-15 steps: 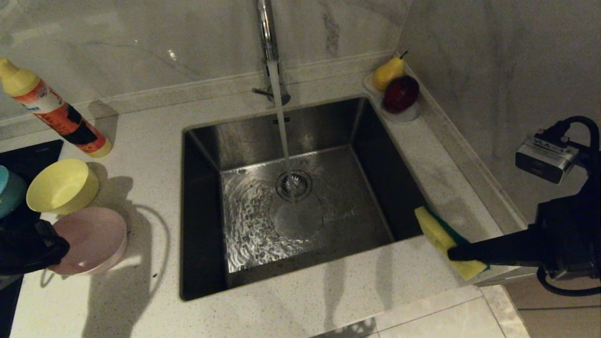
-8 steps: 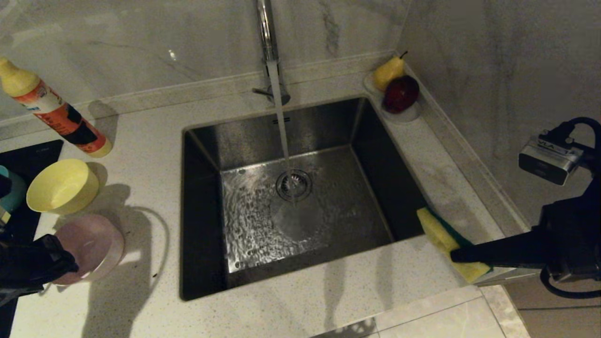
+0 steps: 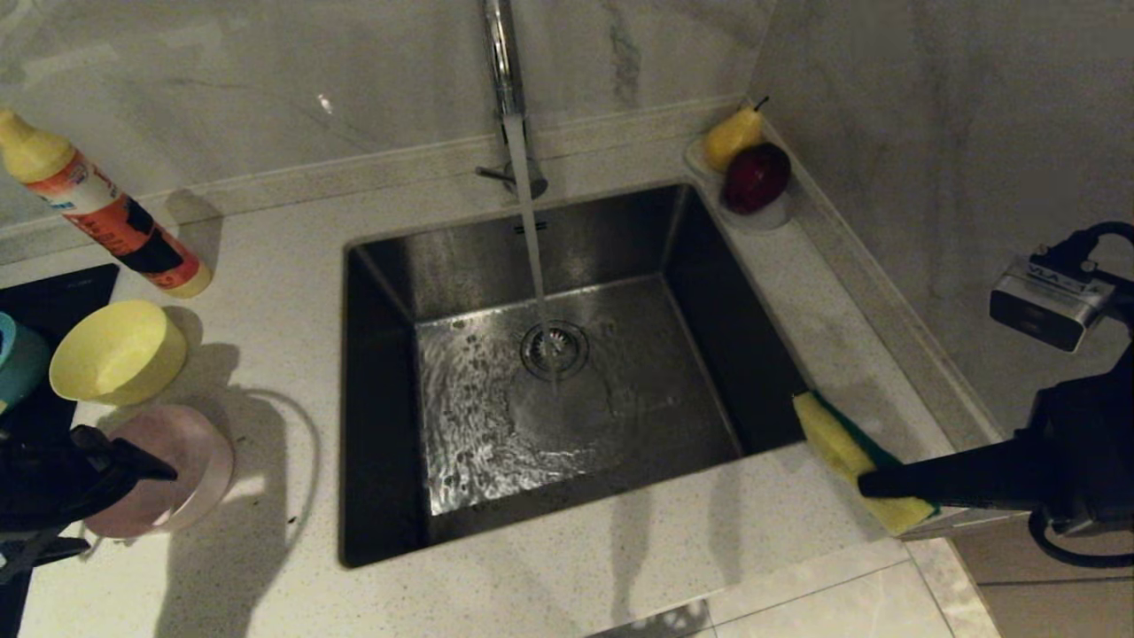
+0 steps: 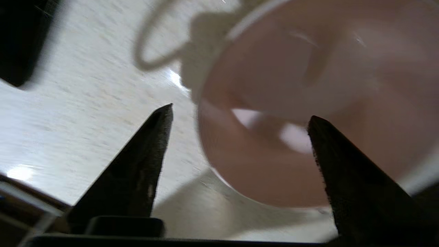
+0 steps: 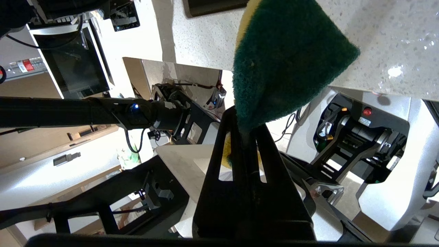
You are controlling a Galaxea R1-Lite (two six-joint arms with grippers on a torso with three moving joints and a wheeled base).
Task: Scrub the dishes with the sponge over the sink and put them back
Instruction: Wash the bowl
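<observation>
The pink bowl (image 3: 177, 465) (image 4: 308, 85) rests on the counter left of the sink (image 3: 576, 239). My left gripper (image 3: 133, 508) (image 4: 240, 113) is open, its spread fingers either side of the bowl's near edge without gripping it. The yellow bowl (image 3: 120, 350) stands just behind, and the blue bowl (image 3: 13, 354) shows at the left edge. Off the sink's right front corner, my right gripper (image 3: 866, 483) (image 5: 245, 127) is shut on the sponge (image 3: 837, 443) (image 5: 288, 58), green face and yellow foam. Water runs from the chrome tap (image 3: 503, 53) onto the drain strainer (image 3: 555, 347).
A yellow-capped detergent bottle (image 3: 106, 213) lies at the back left. A black hob (image 3: 53, 297) sits under the bowls' left side. A pear (image 3: 733, 135) and a red apple (image 3: 756, 175) sit on a small dish in the back right corner, by the marble wall.
My left gripper has opened and let go of the pink bowl, which has settled lower on the counter. The right gripper with the sponge has barely shifted.
</observation>
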